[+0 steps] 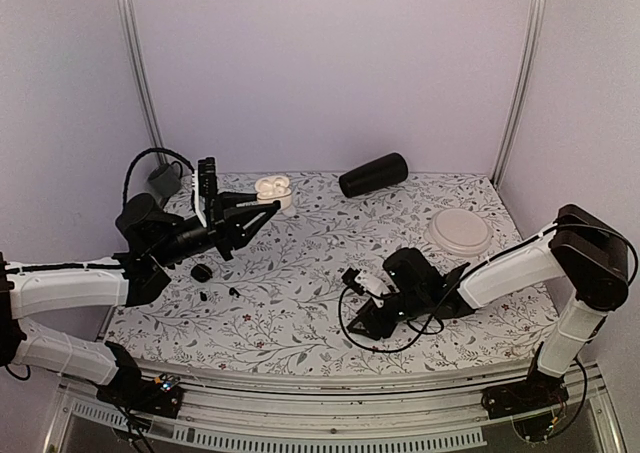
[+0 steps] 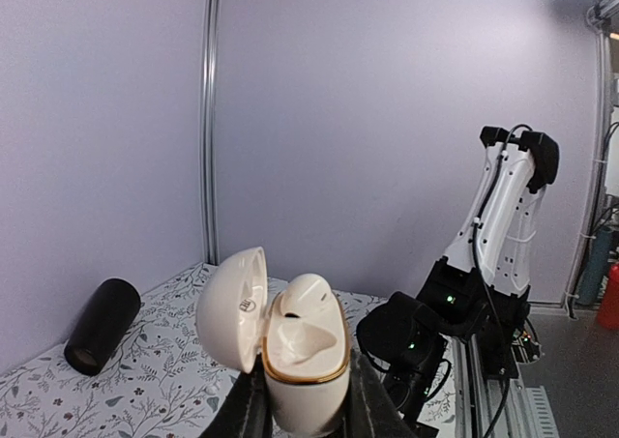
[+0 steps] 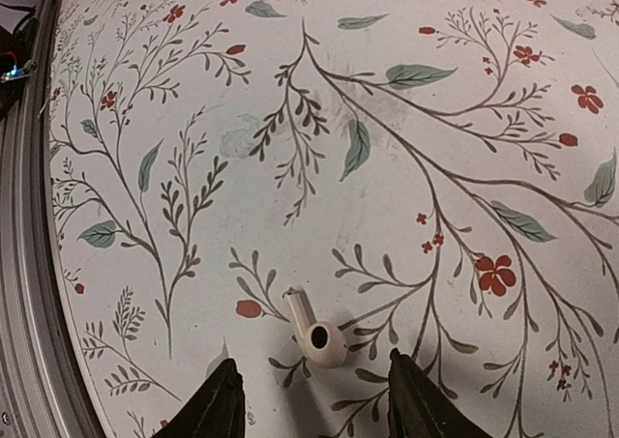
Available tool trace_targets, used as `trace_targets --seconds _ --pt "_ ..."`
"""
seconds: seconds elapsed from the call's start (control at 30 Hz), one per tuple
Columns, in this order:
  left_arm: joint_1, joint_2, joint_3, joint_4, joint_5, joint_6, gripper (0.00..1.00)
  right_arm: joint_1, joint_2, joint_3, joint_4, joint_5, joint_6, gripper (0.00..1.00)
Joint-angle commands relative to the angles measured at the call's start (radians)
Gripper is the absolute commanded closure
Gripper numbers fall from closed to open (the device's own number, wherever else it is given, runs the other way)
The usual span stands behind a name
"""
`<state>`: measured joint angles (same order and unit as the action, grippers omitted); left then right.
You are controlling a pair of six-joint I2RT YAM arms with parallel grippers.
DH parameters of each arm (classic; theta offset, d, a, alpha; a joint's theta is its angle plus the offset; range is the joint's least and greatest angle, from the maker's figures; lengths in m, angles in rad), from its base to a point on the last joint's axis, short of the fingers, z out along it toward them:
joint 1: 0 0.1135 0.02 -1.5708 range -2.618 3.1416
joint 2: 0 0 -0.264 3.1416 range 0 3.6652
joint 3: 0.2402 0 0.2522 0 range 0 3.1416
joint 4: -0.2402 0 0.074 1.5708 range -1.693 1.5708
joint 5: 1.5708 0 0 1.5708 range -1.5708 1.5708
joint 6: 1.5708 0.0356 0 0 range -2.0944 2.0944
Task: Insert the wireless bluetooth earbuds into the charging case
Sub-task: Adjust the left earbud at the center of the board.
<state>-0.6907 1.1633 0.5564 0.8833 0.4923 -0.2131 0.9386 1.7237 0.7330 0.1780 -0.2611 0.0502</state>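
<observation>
The wireless bluetooth earbuds (image 3: 317, 334) are too small to pick out in the top view. That view shows the charging case (image 1: 273, 190) at the far left of the floral tabletop (image 1: 300, 313), lid open, with the left tool (image 1: 262, 205) at it. The right tool (image 1: 358, 281) sits low over the near centre of the tabletop, well apart from the case. A black cylinder (image 1: 373, 174) lies on its side at the far edge. A round white disc (image 1: 458, 231) lies to the right. A few small black pieces (image 1: 201, 272) lie near the left arm.

Left wrist view: the left tool is clenched on the charging case, one finger (image 2: 247, 414) against each side of the body. The case stands upright and the lid (image 2: 232, 307) is swung open to the left. One white seated earbud (image 2: 308, 303) sits in the case.

Right wrist view: a white loose earbud with a short stem lies flat on the tabletop. The right tool is released, and its fingers (image 3: 218, 404) stand apart on either side of the loose earbud without touching it.
</observation>
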Motion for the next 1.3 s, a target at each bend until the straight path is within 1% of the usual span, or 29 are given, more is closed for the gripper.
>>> trace_targets --seconds 0.0,0.23,0.43,1.0,1.27 --pt "0.012 0.0 -0.001 0.018 0.009 0.002 1.0 0.04 0.011 -0.002 0.049 0.035 -0.037 0.49" --pt "0.013 -0.001 0.004 0.014 0.012 0.0 1.0 0.067 0.05 0.003 0.04 0.111 -0.096 0.48" --pt "0.013 0.001 0.008 0.013 0.014 0.0 1.0 0.077 0.037 0.001 0.02 0.149 -0.116 0.49" --pt "0.013 -0.004 0.002 0.014 0.009 0.003 1.0 0.17 -0.009 -0.008 -0.003 0.15 0.043 0.51" --pt "0.013 -0.007 -0.001 0.019 0.012 -0.003 1.0 0.144 -0.031 -0.052 0.001 0.26 0.069 0.54"
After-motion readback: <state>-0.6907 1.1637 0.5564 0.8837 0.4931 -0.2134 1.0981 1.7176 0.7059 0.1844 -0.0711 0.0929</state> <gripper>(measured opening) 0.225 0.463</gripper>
